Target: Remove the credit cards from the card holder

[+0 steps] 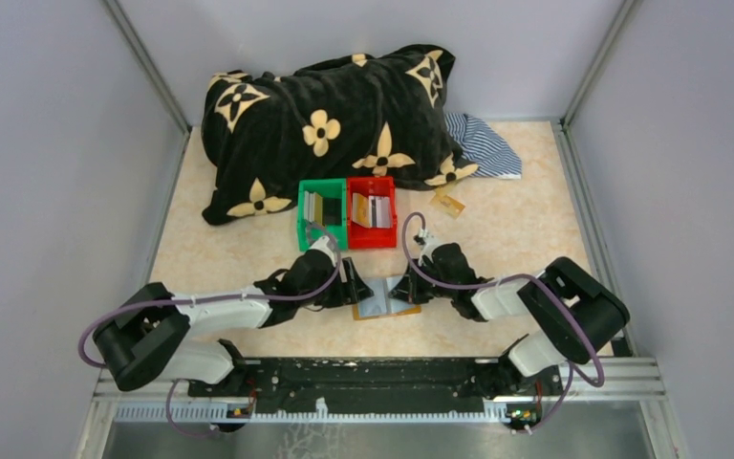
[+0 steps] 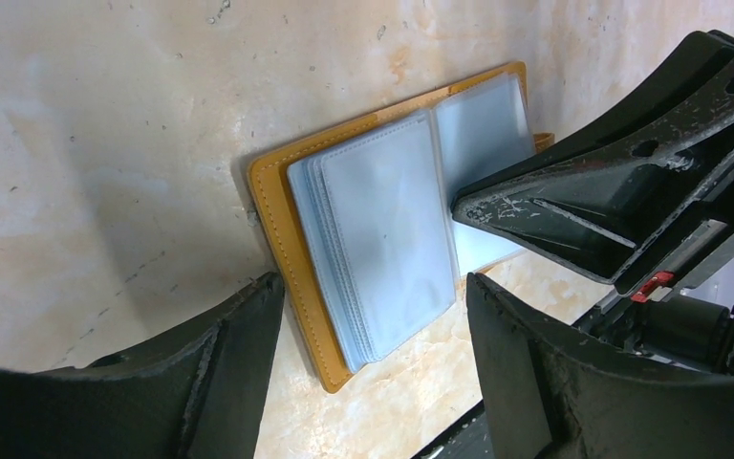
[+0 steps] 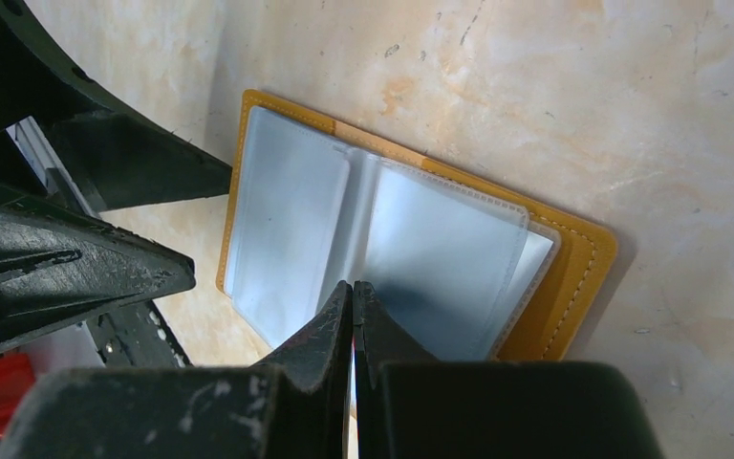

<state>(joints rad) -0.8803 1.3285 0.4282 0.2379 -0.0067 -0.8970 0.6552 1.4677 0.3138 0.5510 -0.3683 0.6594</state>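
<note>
The card holder [image 1: 382,304] lies open on the table between both grippers, tan leather [image 2: 291,249] with pale grey plastic sleeves [image 2: 382,229]. I cannot tell whether any sleeve holds a card. My left gripper [image 2: 373,282] is open, low over the holder's near corner, one finger on each side of it. My right gripper [image 3: 352,285] is shut, with its tips resting on a sleeve by the fold [image 3: 363,220] and nothing between them. Gold and grey credit cards [image 1: 371,210] stand in the red bin, and more of them [image 1: 313,207] stand in the green bin.
A green bin [image 1: 304,229] and a red bin [image 1: 389,229] sit side by side just behind the holder. Beyond them lie a black blanket with cream flowers [image 1: 325,124] and a striped cloth [image 1: 485,145]. A small tan tag [image 1: 447,203] lies right of the red bin. Walls close in on three sides.
</note>
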